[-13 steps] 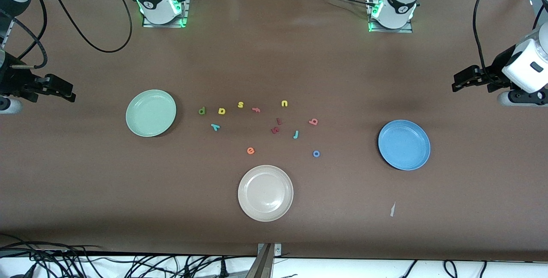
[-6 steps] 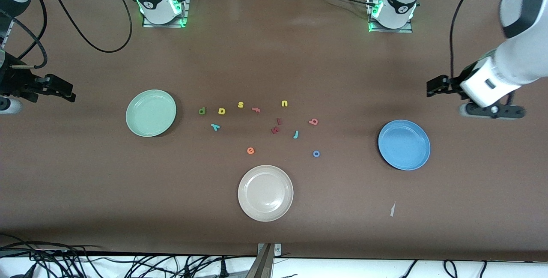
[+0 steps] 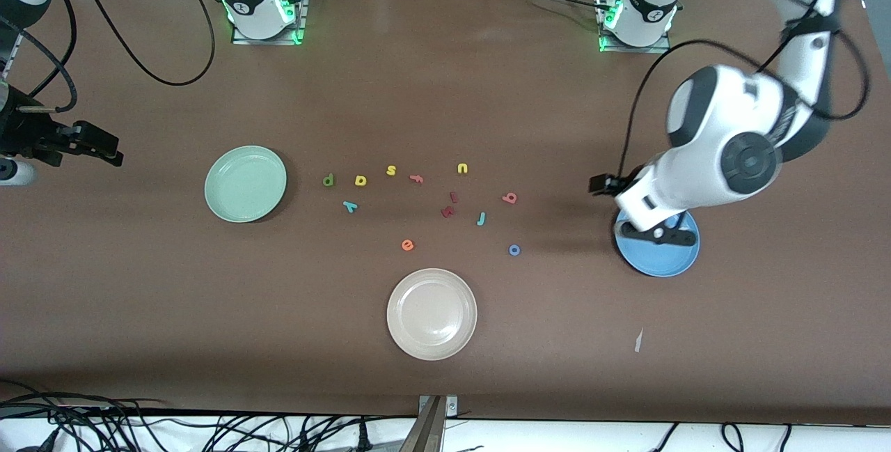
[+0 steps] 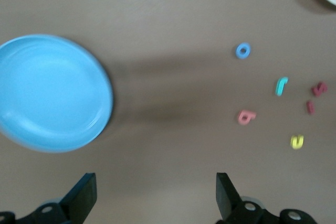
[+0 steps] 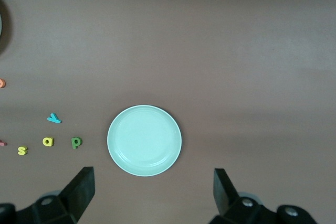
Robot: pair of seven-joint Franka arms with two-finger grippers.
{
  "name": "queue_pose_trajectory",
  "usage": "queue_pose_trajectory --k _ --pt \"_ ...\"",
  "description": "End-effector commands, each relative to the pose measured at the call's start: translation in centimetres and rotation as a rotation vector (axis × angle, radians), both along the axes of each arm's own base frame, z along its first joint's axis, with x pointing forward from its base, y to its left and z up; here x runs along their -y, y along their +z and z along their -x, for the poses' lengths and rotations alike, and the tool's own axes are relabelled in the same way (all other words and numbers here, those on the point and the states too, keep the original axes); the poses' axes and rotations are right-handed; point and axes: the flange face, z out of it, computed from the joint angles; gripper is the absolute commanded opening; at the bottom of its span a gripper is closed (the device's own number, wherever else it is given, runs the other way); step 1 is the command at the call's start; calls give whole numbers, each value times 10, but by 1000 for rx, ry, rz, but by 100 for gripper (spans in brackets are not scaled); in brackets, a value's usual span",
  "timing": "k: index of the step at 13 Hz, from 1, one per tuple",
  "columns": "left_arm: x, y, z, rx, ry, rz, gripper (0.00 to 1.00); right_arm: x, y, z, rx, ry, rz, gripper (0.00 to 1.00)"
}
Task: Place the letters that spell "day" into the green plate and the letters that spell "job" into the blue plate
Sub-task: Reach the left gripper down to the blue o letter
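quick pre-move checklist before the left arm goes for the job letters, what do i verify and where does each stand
1. Left gripper fingers open and empty: ok, wide apart with nothing between them.
2. Blue plate free to receive letters: ok, nothing lies in it, though the left arm partly hides it in the front view.
3. The j, o and b lie apart on the table: ok, none touches another.
4. Dark red letters close to the j: not ok, they could be bumped.
5. Right gripper out of the way: ok, it waits open at the right arm's end, near the green plate.
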Motion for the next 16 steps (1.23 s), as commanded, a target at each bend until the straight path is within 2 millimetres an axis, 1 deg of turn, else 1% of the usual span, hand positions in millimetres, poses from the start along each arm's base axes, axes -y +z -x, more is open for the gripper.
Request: queue_pose_trajectory --k 1,2,3,4,6,8,9,10,11,13,14,15,16 --pt "56 -51 -10 49 -12 7 100 2 5 -1 1 -7 1 100" --pt "68 -68 -15 91 21 7 100 4 4 -1 -2 -11 0 100" --pt "84 -82 -20 143 54 22 100 4 3 -2 -4 -13 -1 100" --pt "95 -93 -23 169 69 37 100 1 3 -2 -4 -8 0 100" --pt "121 -115 -24 200 67 42 100 0 3 -2 -1 -8 -1 100" --pt "150 -141 -18 242 78 44 100 2 3 -2 -1 -12 -3 100" --pt "154 -150 -17 260 75 46 100 4 3 -2 1 -17 -16 100" --pt "152 -157 -18 265 73 43 100 6 3 -2 1 -21 -32 100" --pt "150 -166 -19 260 62 35 97 13 3 -2 0 -34 -38 100" --pt "153 -176 -19 256 58 29 96 21 3 -1 2 -67 -76 100" --pt "152 -178 -19 256 56 26 92 26 4 -1 3 -72 -75 100" --pt "152 -178 -19 256 54 26 89 26 2 -1 1 -78 -75 100" --pt "153 -179 -18 254 51 23 84 25 -5 -5 -10 -77 -74 100"
